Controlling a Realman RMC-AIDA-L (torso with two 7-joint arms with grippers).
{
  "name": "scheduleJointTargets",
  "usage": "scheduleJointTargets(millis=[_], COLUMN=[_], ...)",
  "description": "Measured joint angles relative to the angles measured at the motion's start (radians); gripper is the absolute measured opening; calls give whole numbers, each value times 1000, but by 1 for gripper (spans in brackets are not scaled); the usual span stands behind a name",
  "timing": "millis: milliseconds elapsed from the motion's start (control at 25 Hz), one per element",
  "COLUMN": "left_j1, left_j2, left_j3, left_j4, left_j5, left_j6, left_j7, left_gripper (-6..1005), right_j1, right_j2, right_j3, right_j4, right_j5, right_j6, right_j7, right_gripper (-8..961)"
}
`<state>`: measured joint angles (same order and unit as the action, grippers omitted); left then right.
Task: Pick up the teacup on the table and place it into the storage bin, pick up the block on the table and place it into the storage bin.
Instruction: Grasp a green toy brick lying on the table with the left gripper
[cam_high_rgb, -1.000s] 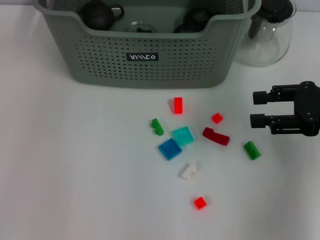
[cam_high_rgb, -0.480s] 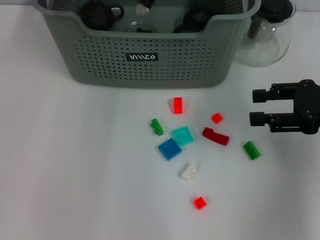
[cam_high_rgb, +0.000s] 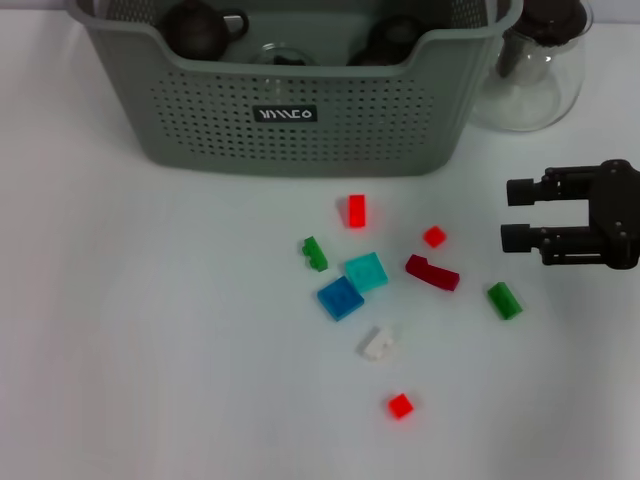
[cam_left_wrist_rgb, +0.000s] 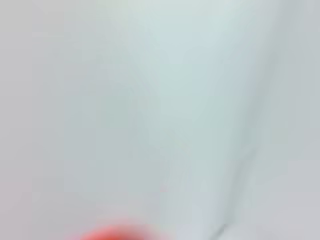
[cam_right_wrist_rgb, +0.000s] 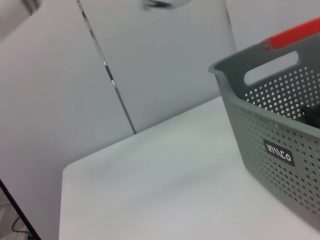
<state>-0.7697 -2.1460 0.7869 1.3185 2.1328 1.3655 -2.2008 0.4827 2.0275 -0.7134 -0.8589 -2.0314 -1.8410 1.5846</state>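
Note:
The grey-green storage bin stands at the back of the table and also shows in the right wrist view as the storage bin. Inside it lie a dark teacup with a handle and another dark vessel. Several small blocks are scattered in front of the bin: red, green, teal, blue, dark red and white. My right gripper hovers open at the right, empty, just right of a small red block. The left gripper is out of view.
A clear glass pitcher with a black lid stands right of the bin. A green block lies just below the right gripper, and a red block sits nearest the front. The left wrist view shows only a white blur with a red smear.
A small shape that showed over the bin at the top edge half a second ago has gone. The right gripper has barely moved, and the blocks lie as before.

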Motion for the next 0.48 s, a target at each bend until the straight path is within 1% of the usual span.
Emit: scheduleJointTargets(millis=[40,80,160,200,240,280,360,400,480], left_j1=[66,119,176,204,225,254,306,331,362], left_j2=[-3,-3,-5,-8,-12,-16,-24,-27,-31], left_j3=[-39,-85,-167,-216,-254,-283,-303,-303,-289], left_j4=[34,41,14,-13,-35,-66,-124,-156,-234], left_j5=[-182,-323,-494,-561,-599,-612,-583,-543,-401], left_j6=[74,157,303,385,437,487,542,553,547], left_j7=[92,160,253,312,354,423,575,655,786], left_gripper=[563,590,642,668,695,721,720,720,719], right_j1=[0,0,1,1,2,2,3,4,4], right_j2=[1,2,2,2,2,1,-2,-4,-3], right_j3=[0,0,0,0,0,0,5,10,15], right_j4=[0,1,2,2,0,0,0,1,-2], right_j5=[0,0,-2,-3,-3,-2,-1,-1,-3], right_j6=[0,1,4,5,5,3,1,1,1], right_j7=[-1,-2,-4,-4,-3,-2,-1,-1,0], right_gripper=[682,682,682,682,682,681,681,681,681])
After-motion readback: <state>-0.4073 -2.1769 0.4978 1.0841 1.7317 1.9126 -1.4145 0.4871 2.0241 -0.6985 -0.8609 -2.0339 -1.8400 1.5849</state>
